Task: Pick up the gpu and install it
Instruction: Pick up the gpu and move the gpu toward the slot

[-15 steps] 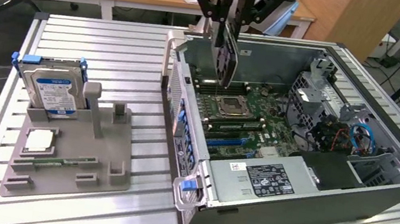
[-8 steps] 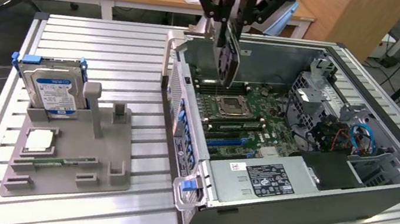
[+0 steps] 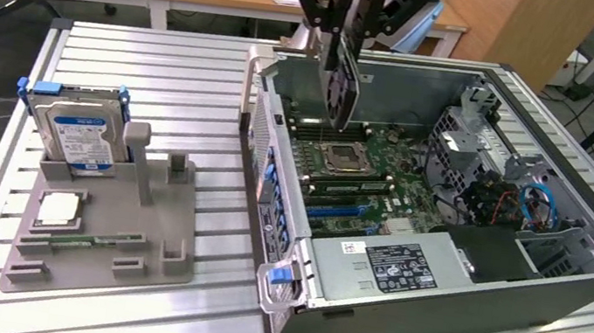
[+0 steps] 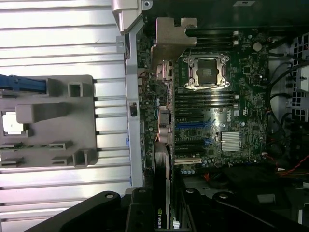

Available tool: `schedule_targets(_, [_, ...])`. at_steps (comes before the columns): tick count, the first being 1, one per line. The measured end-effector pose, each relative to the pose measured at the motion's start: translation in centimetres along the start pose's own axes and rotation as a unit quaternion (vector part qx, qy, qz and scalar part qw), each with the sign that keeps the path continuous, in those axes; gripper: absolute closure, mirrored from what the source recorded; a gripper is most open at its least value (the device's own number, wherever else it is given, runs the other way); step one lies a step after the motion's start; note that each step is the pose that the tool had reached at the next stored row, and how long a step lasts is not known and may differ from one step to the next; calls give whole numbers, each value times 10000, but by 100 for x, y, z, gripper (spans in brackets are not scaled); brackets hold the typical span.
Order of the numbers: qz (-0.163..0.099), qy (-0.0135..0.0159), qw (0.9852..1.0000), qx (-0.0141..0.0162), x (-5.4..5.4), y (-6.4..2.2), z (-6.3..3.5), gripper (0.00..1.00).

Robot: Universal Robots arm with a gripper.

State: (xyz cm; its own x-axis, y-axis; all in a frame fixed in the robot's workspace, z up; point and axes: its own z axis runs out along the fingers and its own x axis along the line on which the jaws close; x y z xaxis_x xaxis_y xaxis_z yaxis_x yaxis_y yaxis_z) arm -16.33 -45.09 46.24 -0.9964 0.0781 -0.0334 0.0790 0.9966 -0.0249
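The gpu hangs on edge above the open computer case, with its black shroud toward the exterior view's left. My gripper is shut on its upper edge. The card's lower edge floats over the green motherboard, near the case's rear wall and a little above the CPU socket. In the wrist view the gpu runs edge-on away from my gripper, and its silver bracket is at the far end. It hangs crosswise to the blue expansion slot and does not touch the board.
A grey parts holder on the slatted table carries a blue-labelled hard drive, a CPU chip and a RAM stick. Inside the case are a power supply, drive cage and cables. Desks stand behind.
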Motion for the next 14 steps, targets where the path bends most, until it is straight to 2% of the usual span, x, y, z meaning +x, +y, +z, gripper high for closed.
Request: schedule_targets(14, [-1,0,10000,0,-32,2,1,74])
